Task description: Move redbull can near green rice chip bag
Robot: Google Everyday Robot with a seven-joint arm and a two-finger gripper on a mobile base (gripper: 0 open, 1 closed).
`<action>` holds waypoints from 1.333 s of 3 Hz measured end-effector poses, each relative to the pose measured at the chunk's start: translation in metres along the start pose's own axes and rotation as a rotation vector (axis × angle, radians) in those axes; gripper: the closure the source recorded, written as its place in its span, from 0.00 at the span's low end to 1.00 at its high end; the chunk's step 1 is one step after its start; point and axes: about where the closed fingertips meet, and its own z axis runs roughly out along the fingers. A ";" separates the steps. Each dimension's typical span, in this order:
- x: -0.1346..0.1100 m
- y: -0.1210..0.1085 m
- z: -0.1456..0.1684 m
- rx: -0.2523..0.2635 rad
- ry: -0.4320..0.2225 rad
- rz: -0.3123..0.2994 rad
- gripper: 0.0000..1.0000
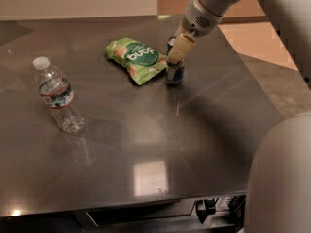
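Observation:
The redbull can [175, 74] stands upright on the dark table [146, 144], just right of the green rice chip bag [137, 57] and almost touching its lower right corner. My gripper [174, 56] comes down from the upper right and is shut on the upper part of the can. One beige finger [181, 47] covers most of the can's upper half, so only the blue and silver lower half and a bit of the top show. The bag lies flat with its white lettering facing up.
A clear plastic water bottle [58, 96] stands at the left of the table. My arm's pale body [279, 178] fills the lower right corner. The table's front edge runs along the bottom, its right edge slants past the can.

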 end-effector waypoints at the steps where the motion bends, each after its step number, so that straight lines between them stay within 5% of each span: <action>1: -0.003 -0.008 0.007 -0.008 0.000 0.017 0.83; 4: -0.010 -0.010 0.021 -0.041 -0.018 -0.004 0.13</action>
